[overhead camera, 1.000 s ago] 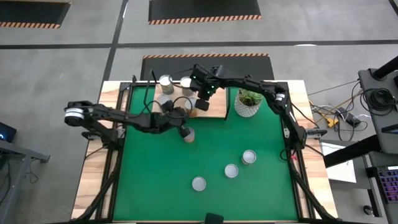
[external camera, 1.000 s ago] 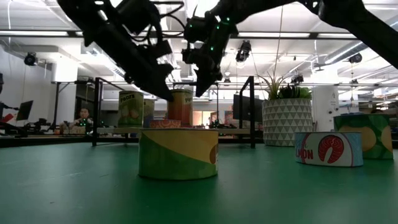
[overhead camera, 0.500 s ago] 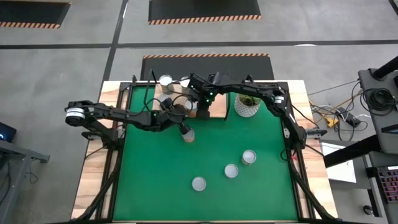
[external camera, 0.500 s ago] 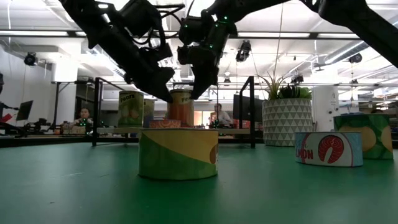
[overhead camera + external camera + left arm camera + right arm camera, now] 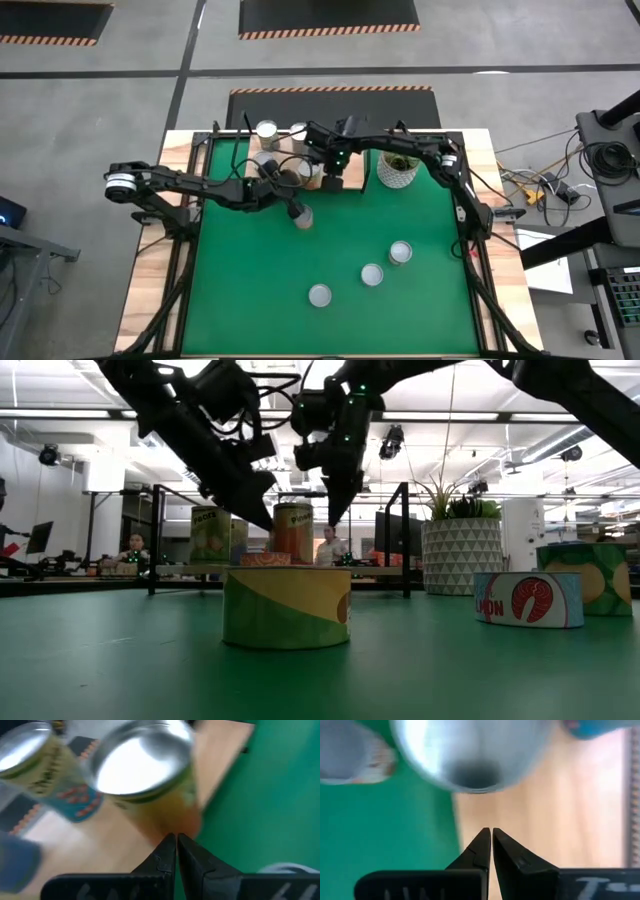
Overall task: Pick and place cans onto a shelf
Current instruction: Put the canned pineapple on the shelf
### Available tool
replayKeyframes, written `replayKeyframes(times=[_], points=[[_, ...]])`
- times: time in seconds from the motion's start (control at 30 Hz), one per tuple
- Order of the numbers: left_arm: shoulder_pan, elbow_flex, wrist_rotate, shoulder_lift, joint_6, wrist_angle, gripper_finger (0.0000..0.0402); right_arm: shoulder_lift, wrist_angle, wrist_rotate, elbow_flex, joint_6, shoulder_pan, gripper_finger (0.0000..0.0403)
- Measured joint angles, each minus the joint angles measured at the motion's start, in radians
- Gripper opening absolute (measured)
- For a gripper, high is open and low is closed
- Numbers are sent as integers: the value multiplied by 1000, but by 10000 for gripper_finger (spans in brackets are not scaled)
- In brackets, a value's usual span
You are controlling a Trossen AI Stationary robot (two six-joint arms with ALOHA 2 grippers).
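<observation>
Several cans: four are sitting loose on the green mat [image 5: 260,300], others standing on the shelf [image 5: 352,177].
Left gripper [image 5: 176,838]: fingers pinched together, holding nothing, beside the orange can [image 5: 147,785].
Right gripper [image 5: 490,831]: likewise closed and empty over the shelf.
Handling: rigid, smooth-sided, likely slippery; grip mid-label.

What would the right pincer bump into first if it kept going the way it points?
Probably the wooden shelf. The right pincer, shut, points down at the bare board, just beside a silver-topped can. Depth is hard to judge, so it might graze that can.
</observation>
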Motion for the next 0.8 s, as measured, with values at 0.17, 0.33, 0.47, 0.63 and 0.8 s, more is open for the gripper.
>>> replayKeyframes(times=[0.17,0.33,0.47,0.63,0.8], points=[[0,0,47,0,15,37,0,0,113,27,-8,-7,-28,9],[7,0,-5,0,27,49,0,-1,127,-13,-8,-32,-29,9],[18,0,-70,-1,27,43,0,-1,119,-111,-8,-33,-17,9],[34,-1,-125,0,27,50,0,-1,116,-137,-8,-39,15,9],[39,-1,-129,-1,25,50,0,-1,113,-134,-9,-31,33,9]])
